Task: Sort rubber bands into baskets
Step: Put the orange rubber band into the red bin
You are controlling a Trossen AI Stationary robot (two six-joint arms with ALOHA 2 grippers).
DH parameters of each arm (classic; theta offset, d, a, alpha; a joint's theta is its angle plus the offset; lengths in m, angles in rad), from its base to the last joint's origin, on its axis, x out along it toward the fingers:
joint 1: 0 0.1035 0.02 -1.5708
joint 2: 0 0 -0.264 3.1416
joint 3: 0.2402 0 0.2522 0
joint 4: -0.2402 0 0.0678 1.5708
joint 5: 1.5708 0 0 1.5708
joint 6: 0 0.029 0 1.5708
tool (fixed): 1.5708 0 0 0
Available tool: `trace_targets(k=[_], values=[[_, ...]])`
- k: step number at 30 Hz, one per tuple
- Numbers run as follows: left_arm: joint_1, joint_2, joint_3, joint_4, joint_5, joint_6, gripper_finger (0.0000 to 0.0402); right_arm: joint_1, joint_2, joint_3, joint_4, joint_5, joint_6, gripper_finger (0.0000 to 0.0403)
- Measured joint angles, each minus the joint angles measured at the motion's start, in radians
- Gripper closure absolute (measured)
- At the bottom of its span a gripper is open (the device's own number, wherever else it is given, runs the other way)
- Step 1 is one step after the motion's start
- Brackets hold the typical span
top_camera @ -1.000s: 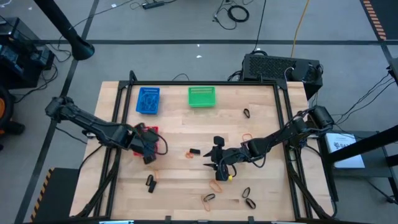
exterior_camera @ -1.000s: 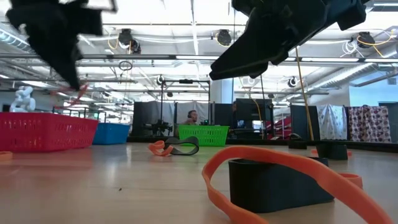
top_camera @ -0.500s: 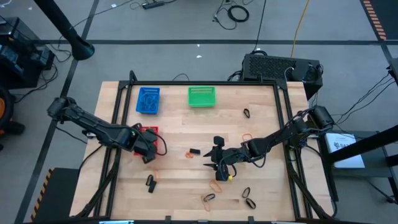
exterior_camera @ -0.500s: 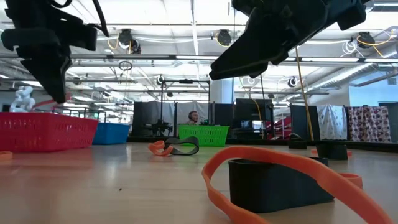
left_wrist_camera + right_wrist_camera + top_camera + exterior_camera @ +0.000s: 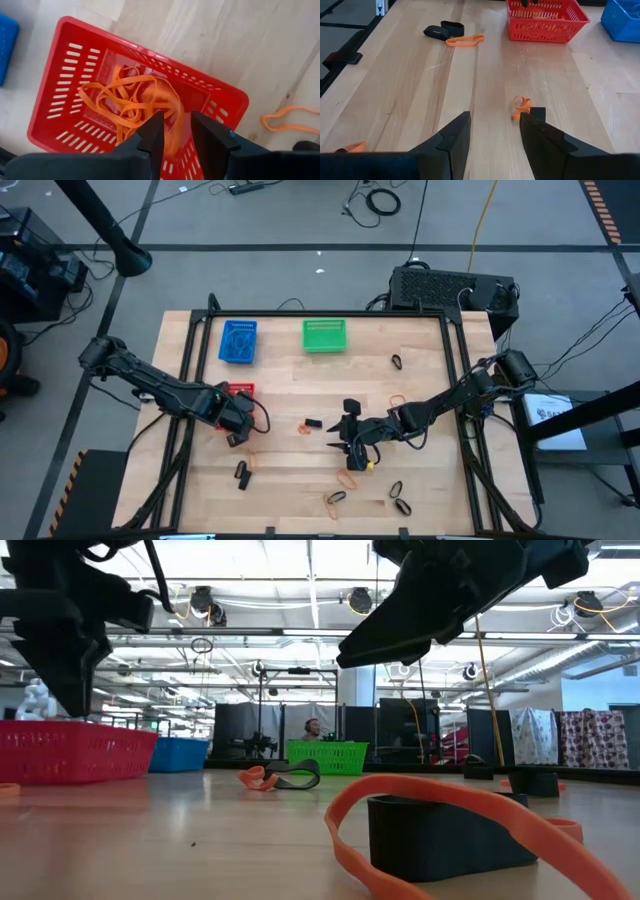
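Low view: orange band [image 5: 470,825] foreground.

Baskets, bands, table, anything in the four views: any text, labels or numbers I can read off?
None legible.
White sheet beside the table's right edge: dark print, too small to read.
Red basket, blue basket, green basket: no labels visible.

Pale matt wooden table [image 5: 300,455], red plastic mesh basket [image 5: 60,65], matt rubber bands [image 5: 127,102]
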Motion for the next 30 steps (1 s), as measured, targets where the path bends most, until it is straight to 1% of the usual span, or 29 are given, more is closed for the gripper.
trace_targets(k=[8,11,14,17,20,23,25,28,30], values=[[0.000,0.000,0.000,-0.003,-0.001,0.025,0.0297,0.000,0.000,0.000,0.000,0.000,-0.003,0.0238],[0.000,0.000,0.000,0.040,0.001,0.058,0.0297,0.000,0.000,0.000,0.000,0.000,-0.006,0.0238],[0.000,0.000,0.000,0.158,0.001,0.129,0.0297,0.000,0.000,0.000,0.000,0.000,-0.021,0.0238],[0.000,0.000,0.000,0.322,-0.004,0.231,0.0297,0.000,0.000,0.000,0.000,0.000,-0.022,0.0238],[-0.001,0.000,0.000,0.510,-0.059,0.344,0.0297,0.000,0.000,0.000,0.000,0.000,-0.032,0.0238],[0.000,0.017,0.001,0.699,-0.114,0.424,0.0297,0.000,0.000,0.000,-0.007,0.000,-0.045,0.0238],[0.000,0.047,0.001,0.802,-0.112,0.481,0.0297,0.000,-0.003,0.000,-0.033,0.000,-0.047,0.0238],[-0.002,0.107,0.002,0.921,-0.069,0.539,0.0297,0.008,-0.023,0.000,-0.104,-0.014,0.010,0.0238],[-0.003,0.153,0.002,0.965,-0.023,0.556,0.0297,0.015,-0.027,0.000,-0.119,-0.066,0.066,0.0238]])
